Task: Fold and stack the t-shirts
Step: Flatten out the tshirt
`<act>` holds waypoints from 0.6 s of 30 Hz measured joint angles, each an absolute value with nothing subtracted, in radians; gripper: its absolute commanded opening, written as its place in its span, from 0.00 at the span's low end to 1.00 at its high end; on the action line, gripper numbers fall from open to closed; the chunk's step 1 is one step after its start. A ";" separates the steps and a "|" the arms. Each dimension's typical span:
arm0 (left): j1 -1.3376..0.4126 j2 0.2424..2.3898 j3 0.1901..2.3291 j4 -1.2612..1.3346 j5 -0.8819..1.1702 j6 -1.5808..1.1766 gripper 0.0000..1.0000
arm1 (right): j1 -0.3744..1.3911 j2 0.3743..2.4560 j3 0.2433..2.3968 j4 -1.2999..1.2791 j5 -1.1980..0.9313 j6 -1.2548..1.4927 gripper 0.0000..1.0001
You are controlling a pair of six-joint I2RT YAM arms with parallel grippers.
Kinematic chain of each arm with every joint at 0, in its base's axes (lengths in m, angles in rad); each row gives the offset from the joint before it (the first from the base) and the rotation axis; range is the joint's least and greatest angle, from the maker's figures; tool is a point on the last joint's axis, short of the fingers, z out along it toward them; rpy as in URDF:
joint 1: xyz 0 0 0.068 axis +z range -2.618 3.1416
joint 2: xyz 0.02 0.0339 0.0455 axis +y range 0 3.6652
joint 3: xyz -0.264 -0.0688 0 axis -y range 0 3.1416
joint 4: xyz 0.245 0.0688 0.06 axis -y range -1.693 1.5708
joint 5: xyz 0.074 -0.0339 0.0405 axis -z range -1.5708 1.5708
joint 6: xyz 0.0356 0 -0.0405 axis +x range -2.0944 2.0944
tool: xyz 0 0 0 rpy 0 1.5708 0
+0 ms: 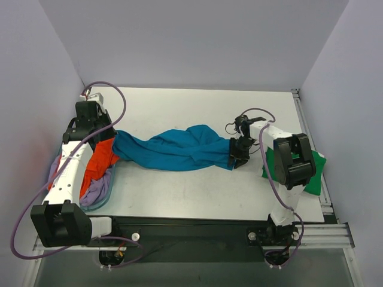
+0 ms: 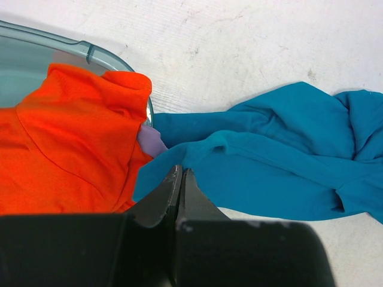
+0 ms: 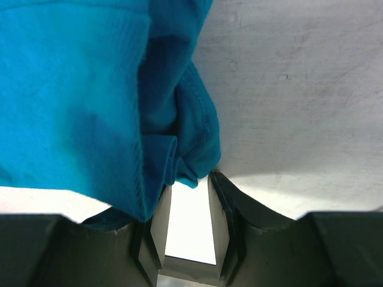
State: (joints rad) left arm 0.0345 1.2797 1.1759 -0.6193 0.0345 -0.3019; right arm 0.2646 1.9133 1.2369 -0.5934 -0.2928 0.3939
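Right pincer: I see it partly open, the jaws standing apart with bare white tabletop showing through the gap.
Cloth at right pincer: the right end of the teal t-shirt bunches at the fingertips and drapes over one finger; I see no cloth down inside the gap.
Left pincer: the jaws are pressed fully together.
Cloth at left pincer: the teal t-shirt's left end reaches right up to the tips; I cannot tell whether a hem is caught between them.
Teal t-shirt overall: it lies twisted and rumpled across the middle of the tabletop, running from one pincer to the other.
Orange t-shirt: it is heaped just left of the left pincer, spilling over the rim of the basket and touching the teal one.
Lavender t-shirt: it sits under the orange one in the basket, and a small patch peeks out beside the left fingertips.
Green t-shirt: it lies at the tabletop's right edge beneath the right arm, apart from the teal one.
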 measured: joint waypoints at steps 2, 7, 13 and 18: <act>0.035 1.280 1.176 -0.620 0.034 -0.302 0.00 | 0.265 1.913 1.231 -0.593 -0.295 0.394 0.32; 0.035 1.280 1.176 -0.620 0.034 -0.302 0.00 | 0.270 1.913 1.225 -0.593 -0.301 0.391 0.32; 0.035 1.280 1.176 -0.621 0.031 -0.302 0.00 | 0.285 1.910 1.223 -0.594 -0.302 0.387 0.32; 0.035 1.280 1.176 -0.622 0.030 -0.302 0.00 | 0.303 1.908 1.219 -0.594 -0.302 0.381 0.31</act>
State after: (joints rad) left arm 0.0345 1.2797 1.1759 -0.6220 0.0296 -0.3019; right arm 0.3031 1.9076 1.2190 -0.5941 -0.3016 0.3805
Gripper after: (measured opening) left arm 0.025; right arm 0.317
